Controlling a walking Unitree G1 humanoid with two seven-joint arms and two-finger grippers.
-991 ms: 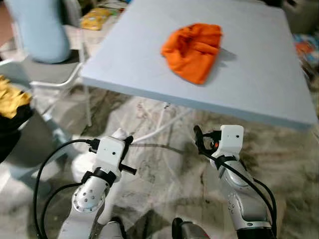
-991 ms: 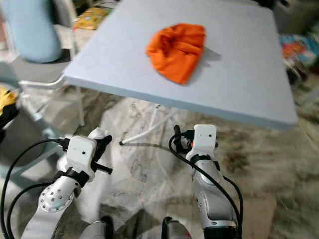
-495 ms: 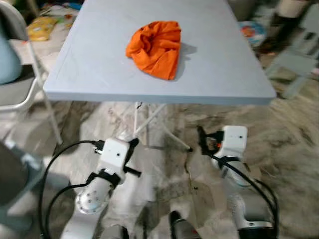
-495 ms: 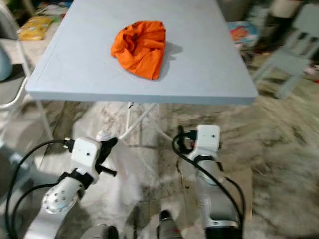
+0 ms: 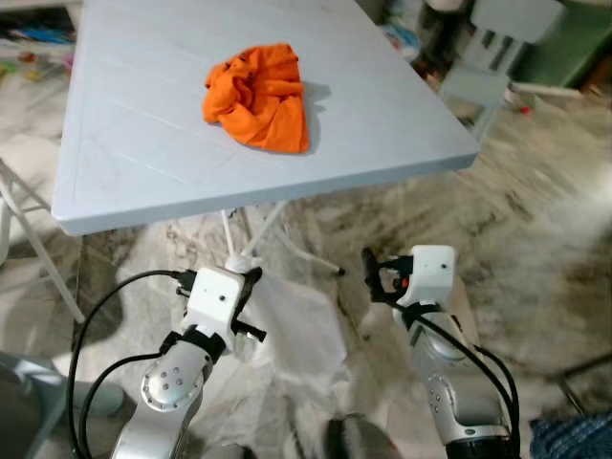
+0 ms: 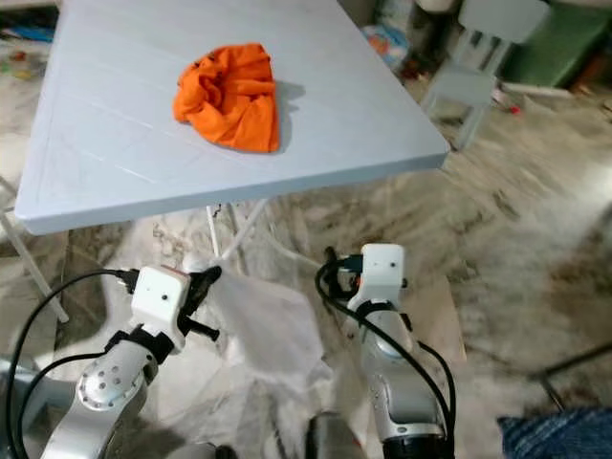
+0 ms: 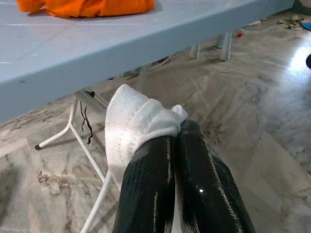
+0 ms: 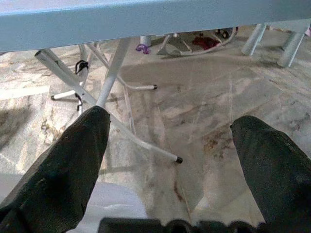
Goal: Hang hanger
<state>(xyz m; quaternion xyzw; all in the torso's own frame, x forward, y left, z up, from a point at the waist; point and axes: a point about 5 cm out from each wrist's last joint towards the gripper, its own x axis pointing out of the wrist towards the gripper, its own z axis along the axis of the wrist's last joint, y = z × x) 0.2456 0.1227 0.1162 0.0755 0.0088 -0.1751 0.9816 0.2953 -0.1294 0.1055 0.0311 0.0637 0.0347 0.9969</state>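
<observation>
My left gripper (image 5: 251, 278) is held low, below the table's near edge, and is shut on a white cloth (image 5: 298, 327). The cloth hangs from the fingertips and billows out toward the right arm. In the left wrist view the two black fingers (image 7: 158, 179) press together with a fold of the white cloth (image 7: 130, 121) pinched at their tips. My right gripper (image 5: 375, 277) is at the same height, open and holding nothing; its fingers (image 8: 68, 170) stand wide apart over the floor. A crumpled orange cloth (image 5: 254, 94) lies on the table.
A pale blue folding table (image 5: 143, 182) stands just ahead, its white legs (image 8: 112, 73) crossing underneath. A small pale chair (image 5: 483, 57) stands at the far right. Marbled floor (image 5: 535, 249) opens to the right. Something blue (image 5: 574, 440) lies at the lower right corner.
The whole view has swung right, so the table now sits to the left. The white cloth has flared out to the right. Both arms have turned with the view.
</observation>
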